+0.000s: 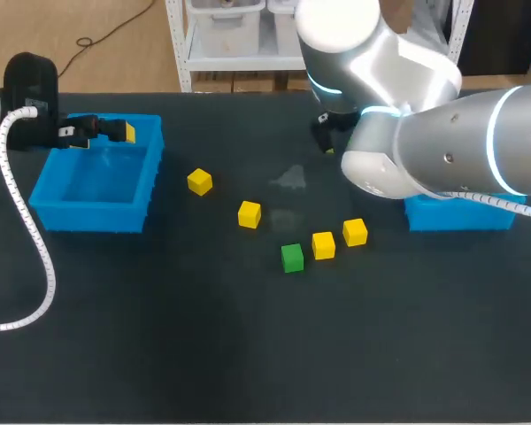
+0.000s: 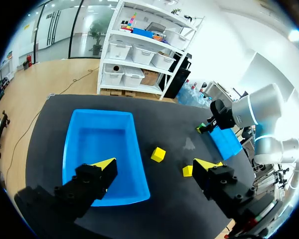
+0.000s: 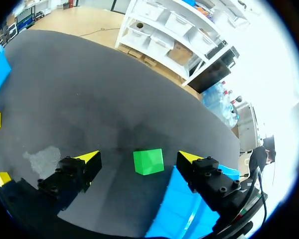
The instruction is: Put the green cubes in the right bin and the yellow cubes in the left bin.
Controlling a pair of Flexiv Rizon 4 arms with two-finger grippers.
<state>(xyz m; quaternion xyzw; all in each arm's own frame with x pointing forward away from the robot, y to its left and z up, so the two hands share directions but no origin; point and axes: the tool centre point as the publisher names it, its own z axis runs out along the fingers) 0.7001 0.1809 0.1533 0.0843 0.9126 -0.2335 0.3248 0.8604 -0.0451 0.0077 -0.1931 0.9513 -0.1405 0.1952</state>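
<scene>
Left arm (image 1: 26, 84) came in at the far left corner of the tabletop (image 1: 159, 354). The left jaws hung over the left bin (image 1: 93, 212), released, nothing between them. That bin sat near the far left corner. A white ribbed cable (image 1: 37, 257) trailed along the left edge.

Right arm (image 1: 442, 150) reached in from the right edge and hid most of the right bin (image 1: 460, 217) from the head view. The right jaws pointed down toward the far side of the tabletop and stood released, wide apart. A second green cube (image 3: 148, 161) showed between them, touched by neither finger, just beside the right bin's wall. Could not tell if it rested on the tabletop or was in the air.

The rest lay loose mid-tabletop:
- A yellow cube (image 1: 199, 181) lay nearest the left bin.
- Another yellow cube (image 1: 250, 213) lay toward the middle from it.
- A third yellow cube (image 1: 323, 245) and a fourth yellow cube (image 1: 355, 232) lay just beside each other, near the right bin.
- A green cube (image 1: 291, 258) lay just beside the third yellow one, on its left, not touching.

A pale smudge (image 1: 290, 177) marked the tabletop beyond the cubes.
</scene>
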